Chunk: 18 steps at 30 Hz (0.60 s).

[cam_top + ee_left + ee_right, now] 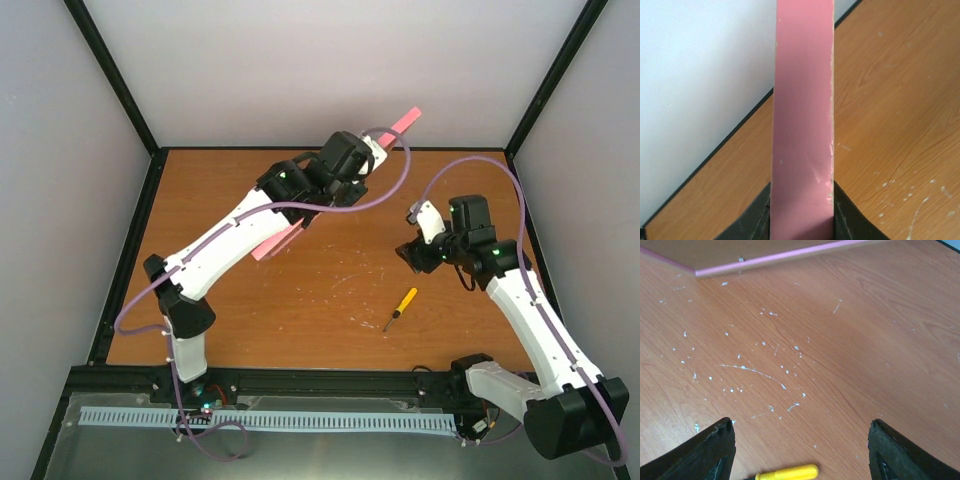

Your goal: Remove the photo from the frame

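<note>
Screwdriver (403,308) lower centre on desk (250,320). Right claw (801,424) spread, empty, just above it. Frame (405,120) lies up-left of that claw, pinched edge-on by left claw (801,220), long axis lower-left to upper-right. Photo not visible. Right arm is free to reach.

i work in a lab test cell: plain white panels (330,60) in black struts (112,75) wall off my paint-flecked wooden table (300,300), slotted cable duct (270,420) along its near edge
</note>
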Motion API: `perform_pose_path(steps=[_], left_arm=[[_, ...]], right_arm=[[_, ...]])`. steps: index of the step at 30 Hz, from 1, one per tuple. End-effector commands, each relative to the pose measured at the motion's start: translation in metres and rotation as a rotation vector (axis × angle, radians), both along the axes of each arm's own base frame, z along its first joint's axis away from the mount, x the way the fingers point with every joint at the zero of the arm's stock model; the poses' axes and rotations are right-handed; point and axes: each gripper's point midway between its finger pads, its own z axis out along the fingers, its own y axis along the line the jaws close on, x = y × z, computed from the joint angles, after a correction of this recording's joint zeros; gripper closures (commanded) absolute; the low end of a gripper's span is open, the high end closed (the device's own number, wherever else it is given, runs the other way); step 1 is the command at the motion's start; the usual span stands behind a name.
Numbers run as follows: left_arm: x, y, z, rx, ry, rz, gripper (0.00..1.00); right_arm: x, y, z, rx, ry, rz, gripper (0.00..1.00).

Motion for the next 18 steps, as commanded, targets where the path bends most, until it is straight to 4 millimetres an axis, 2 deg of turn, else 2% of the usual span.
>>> perform_pose_path(steps=[1,6,10,14,18], left_arm=[[0.003,-0.010,0.072,-0.369,-0.039,0.070,0.99],[0.011,0.011,0.097,-0.545,0.006,0.160,0.99],[0.022,0.030,0.106,-0.701,0.108,0.175,0.99],[0.034,0.043,0.105,-0.798,0.169,0.198,0.99],[0.047,0.062,0.091,-0.885,0.230,0.238,0.99]], right_arm=[[0.010,0.011,0.000,0.078,-0.034,0.017,0.29],[0.013,0.008,-0.026,0.057,-0.040,0.004,0.31],[0.012,0.010,-0.036,0.060,-0.010,0.015,0.31],[0.010,0.012,-0.038,0.069,-0.004,0.027,0.32],[0.008,0.012,-0.041,0.063,-0.001,0.028,0.32]])
